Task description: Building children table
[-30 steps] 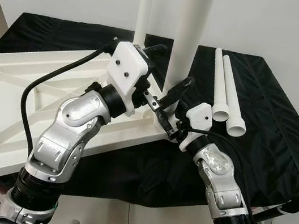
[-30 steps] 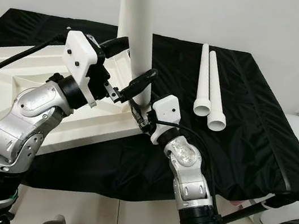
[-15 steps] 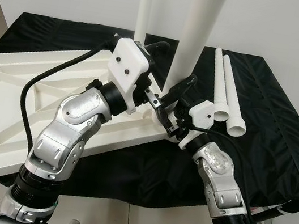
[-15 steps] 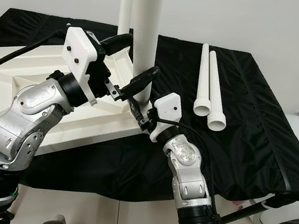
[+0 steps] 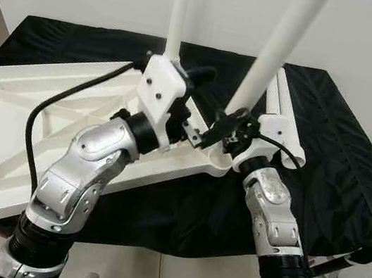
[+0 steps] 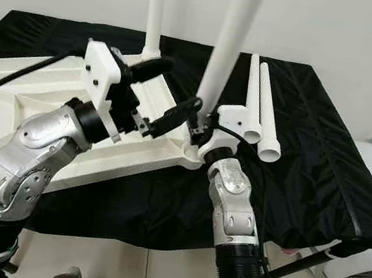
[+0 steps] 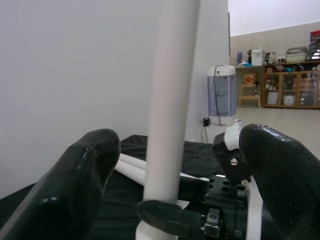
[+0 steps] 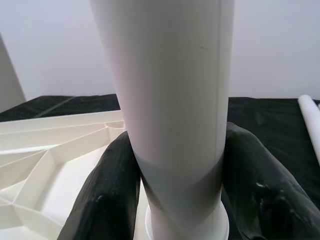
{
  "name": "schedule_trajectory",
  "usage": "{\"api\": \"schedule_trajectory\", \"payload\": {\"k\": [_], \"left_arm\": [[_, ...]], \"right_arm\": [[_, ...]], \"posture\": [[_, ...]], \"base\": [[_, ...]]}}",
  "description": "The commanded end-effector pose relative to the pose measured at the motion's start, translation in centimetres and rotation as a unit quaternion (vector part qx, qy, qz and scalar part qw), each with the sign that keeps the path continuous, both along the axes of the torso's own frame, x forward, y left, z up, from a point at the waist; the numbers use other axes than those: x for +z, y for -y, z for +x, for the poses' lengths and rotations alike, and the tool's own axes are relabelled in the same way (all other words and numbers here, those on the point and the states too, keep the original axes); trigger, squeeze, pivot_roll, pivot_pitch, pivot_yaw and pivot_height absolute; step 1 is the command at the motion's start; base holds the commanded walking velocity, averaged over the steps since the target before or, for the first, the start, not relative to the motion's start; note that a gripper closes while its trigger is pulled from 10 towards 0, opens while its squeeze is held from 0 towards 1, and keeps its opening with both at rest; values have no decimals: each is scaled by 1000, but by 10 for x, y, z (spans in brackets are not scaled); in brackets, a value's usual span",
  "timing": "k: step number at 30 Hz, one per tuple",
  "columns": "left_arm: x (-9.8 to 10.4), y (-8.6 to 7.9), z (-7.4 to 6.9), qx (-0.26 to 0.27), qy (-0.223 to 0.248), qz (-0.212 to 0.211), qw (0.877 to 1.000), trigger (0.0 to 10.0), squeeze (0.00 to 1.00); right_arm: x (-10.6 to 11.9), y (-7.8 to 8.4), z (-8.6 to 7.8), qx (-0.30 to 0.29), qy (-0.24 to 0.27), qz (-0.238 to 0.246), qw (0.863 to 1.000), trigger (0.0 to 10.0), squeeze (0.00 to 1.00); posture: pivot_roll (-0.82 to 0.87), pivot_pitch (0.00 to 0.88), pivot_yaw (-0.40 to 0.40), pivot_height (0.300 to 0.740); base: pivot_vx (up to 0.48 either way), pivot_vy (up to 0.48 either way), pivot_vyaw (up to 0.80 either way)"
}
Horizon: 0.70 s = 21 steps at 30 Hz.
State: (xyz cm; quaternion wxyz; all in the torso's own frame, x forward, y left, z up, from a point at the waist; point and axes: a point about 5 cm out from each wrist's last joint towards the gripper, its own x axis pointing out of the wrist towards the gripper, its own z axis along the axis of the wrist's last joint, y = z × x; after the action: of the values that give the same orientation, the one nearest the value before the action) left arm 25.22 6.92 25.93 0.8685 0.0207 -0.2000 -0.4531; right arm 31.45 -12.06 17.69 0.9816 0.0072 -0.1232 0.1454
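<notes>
— Where's the leg [image 6: 229, 43] relative to my grippers?

— I have my right gripper [image 6: 198, 128] clamped around its lower end, right at the corner socket of the upturned tabletop [image 5: 18, 118] on the desk [image 6: 325, 162]. Its long axis tilts up and to the right, so it isn't plumb.

— And my left gripper [image 5: 195, 105]?

— Just beside it on the left, fingers [image 7: 75, 185] spread wide, holding nothing. I judge the right must straighten the leg.
</notes>
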Motion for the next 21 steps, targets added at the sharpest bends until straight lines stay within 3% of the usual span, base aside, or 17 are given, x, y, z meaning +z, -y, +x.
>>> {"api": "schedule_trajectory", "payload": {"k": [1,4,5,7,9,13,15,21], "left_arm": [[-4,-5,4,12,-14,-9,1000,10000,0],[-13,-22,28,126,-55,-43,990,10000,0],[-13,-22,28,126,-55,-43,990,10000,0],[-21,-34,42,190,-101,-66,974,10000,0],[-25,-45,51,244,-117,-70,960,10000,0],[-28,-50,56,265,-126,-72,953,10000,0],[-30,-59,63,295,-146,-82,941,10000,0],[-37,-61,62,303,-154,-57,939,10000,0]], "right_arm": [[0,4,2,-16,4,10,1000,10000,0],[-2,7,1,-44,5,13,999,10000,0],[-2,7,1,-44,5,13,999,10000,0],[-1,4,1,-42,8,11,999,10000,0],[1,1,0,-40,11,14,999,10000,0],[1,0,0,-35,10,19,999,10000,0],[2,-5,-1,-23,11,20,999,10000,0],[1,-6,-1,-18,15,-3,1000,10000,0]], "posture": [[67,0,-46,740],[58,0,-49,740],[58,0,-49,740],[56,0,-50,740],[47,0,-58,740],[46,0,-61,740],[47,0,-71,740],[65,0,-68,740]], "base": [[0,0,0],[0,0,0],[0,0,0],[0,0,0],[0,0,0],[0,0,0],[0,0,0],[0,0,0]]}}
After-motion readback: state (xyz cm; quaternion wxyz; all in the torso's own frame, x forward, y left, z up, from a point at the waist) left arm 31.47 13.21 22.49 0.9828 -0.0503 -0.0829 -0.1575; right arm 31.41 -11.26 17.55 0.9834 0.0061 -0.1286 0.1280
